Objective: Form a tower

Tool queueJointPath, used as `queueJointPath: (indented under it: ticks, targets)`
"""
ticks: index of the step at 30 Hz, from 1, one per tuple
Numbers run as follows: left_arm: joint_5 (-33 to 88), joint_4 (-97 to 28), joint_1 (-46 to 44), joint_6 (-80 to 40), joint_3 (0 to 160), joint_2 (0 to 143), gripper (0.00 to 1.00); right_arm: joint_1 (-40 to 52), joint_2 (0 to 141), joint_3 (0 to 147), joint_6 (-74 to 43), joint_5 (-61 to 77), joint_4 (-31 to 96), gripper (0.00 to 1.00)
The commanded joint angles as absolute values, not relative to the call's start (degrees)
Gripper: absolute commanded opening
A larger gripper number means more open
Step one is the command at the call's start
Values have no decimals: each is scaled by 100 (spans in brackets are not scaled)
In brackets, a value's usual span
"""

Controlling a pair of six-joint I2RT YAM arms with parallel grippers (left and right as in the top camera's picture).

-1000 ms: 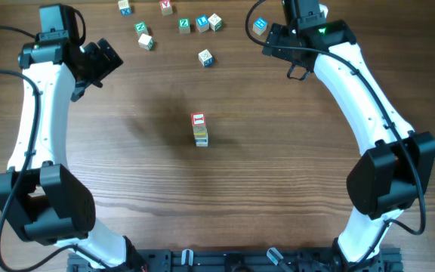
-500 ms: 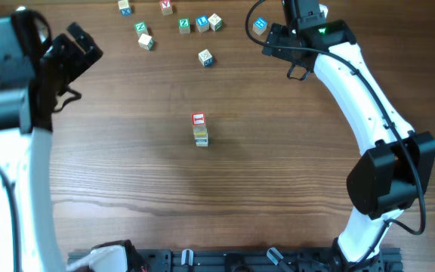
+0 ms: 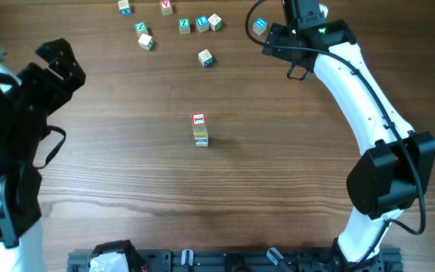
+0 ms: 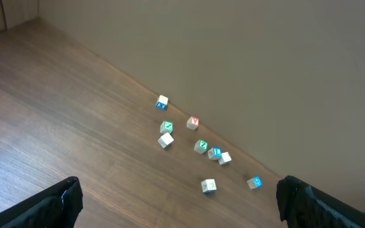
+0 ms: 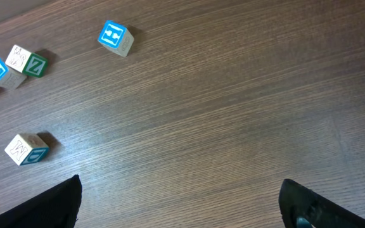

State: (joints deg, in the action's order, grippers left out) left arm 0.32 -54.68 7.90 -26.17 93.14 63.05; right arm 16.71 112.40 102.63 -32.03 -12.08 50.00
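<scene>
mid-counter (image 3: 127, 174), upright tower (image 3: 199, 129), red face on top. left tool (image 3: 60, 62) and right tool (image 3: 278, 47) spread wide, gripping nothing, well apart from it.

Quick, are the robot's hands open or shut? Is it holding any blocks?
Left gripper: open, holding nothing.
Right gripper: open, holding nothing.

The brown wooden tabletop (image 3: 225, 196) carries near its middle a small tower (image 3: 200, 133) of letter cubes, its top face red and white. Well apart from it, near the far edge, lie nine loose letter cubes (image 3: 184, 24). One of them, a blue-faced cube (image 3: 259, 25), lies a little aside at the right.
</scene>
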Motion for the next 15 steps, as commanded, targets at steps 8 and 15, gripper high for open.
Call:
queueJointPath:
  ticks: [8,15]
  targets:
    - [-3,-5312,801,-2574,8619,5789,100,1680,11306,10261,-3153,-1288,4969,100]
    - [-3,-5395,801,-2574,7723,4864,100,1680,11306,10261,-3153,-1291,4967,100]
